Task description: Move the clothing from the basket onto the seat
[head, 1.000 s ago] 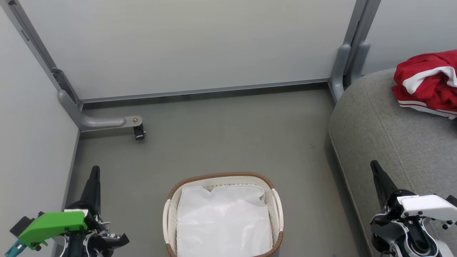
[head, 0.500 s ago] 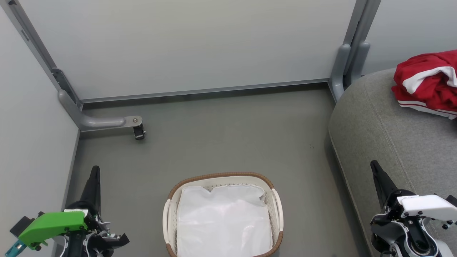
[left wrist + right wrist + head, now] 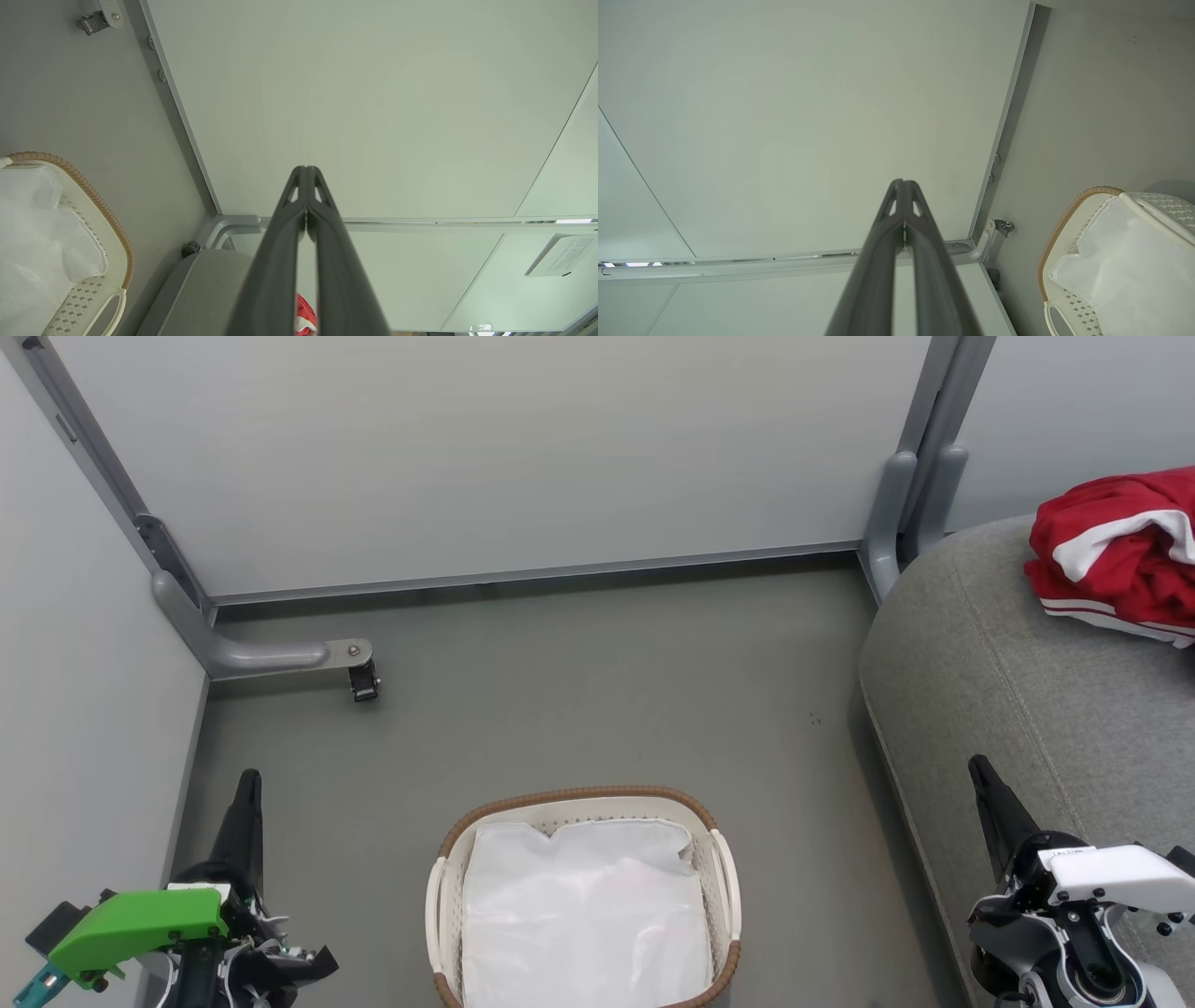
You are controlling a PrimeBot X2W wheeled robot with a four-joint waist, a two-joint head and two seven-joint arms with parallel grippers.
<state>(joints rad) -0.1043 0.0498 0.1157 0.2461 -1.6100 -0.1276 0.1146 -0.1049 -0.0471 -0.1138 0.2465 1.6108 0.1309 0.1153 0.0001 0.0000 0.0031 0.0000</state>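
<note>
While the crumpled bright red garments with white stripes point(image 3: 1116, 555) lie on the large grey fabric seat cushion point(image 3: 1018, 709), the oval white perforated basket with brown woven rim point(image 3: 579, 796) stands on the floor, white sheet point(image 3: 583, 915) inside. My left gripper point(image 3: 306, 171) and right gripper point(image 3: 903, 183): fingers pressed together, nothing held.

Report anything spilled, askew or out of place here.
Nothing stands out: the red white-striped clothing lies bunched on the grey fabric seat, and the white perforated plastic basket stands upright holding its white sheet.
</note>
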